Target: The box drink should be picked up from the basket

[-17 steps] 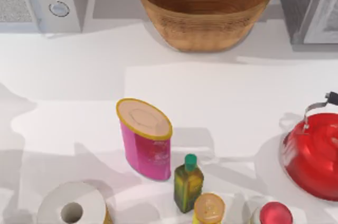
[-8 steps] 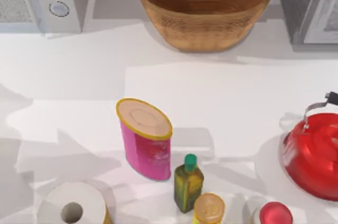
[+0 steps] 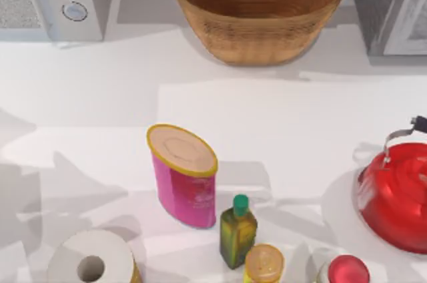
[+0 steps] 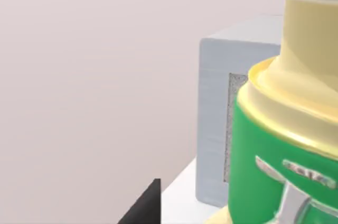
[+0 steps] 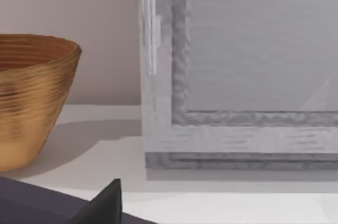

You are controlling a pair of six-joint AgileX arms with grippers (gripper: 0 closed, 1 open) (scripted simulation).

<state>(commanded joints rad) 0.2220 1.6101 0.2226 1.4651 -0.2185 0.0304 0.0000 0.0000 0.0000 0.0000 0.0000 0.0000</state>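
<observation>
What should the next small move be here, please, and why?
Probably lift the right gripper toward and over the basket. Its wrist view faces the basket's outer wall from the side, near rim height, so the inside has to be looked into before any grasp can be lined up.

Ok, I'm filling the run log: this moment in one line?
basket: upright, table's back | pink canister: upright, mid-table | right hand: near basket, by grey appliance | left hand: by green bottle

pink canister [image 3: 184,175], red kettle [image 3: 395,196] — upright
</observation>
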